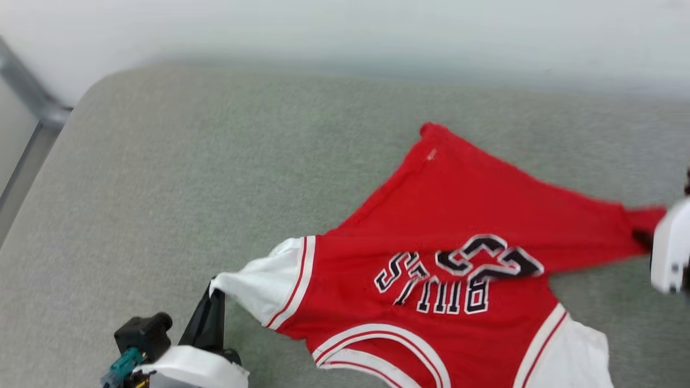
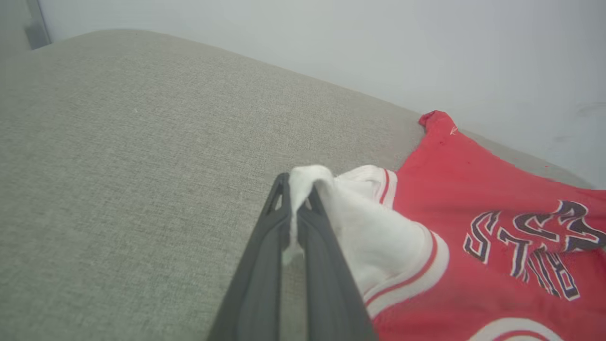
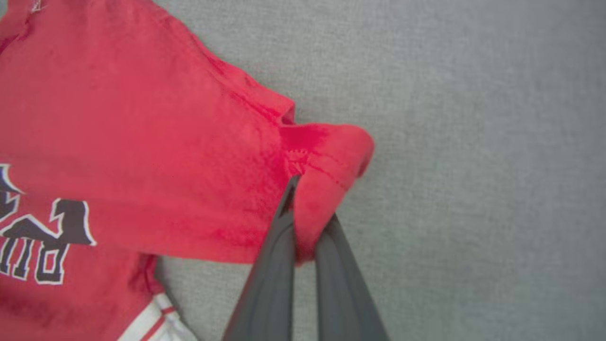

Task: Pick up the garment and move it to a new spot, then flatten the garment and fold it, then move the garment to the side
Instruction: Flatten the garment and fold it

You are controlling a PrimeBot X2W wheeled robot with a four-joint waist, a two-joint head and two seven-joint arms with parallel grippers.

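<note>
The left pincer (image 2: pixel 297 199) grips the white sleeve tip of the bright red soft-fabric shirt (image 1: pixel 447 215), the right pincer (image 3: pixel 310 213) its red hem corner, seemingly to pull it taut and flat.

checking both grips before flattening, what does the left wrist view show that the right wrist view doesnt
Left wrist view: the left gripper shut on the tip of the shirt's white sleeve, and a pale wall beyond the grey surface.
Right wrist view: the right gripper shut on a red corner of the shirt, seen from above.
Both: the red shirt with its dark lettering, on the grey surface.
</note>
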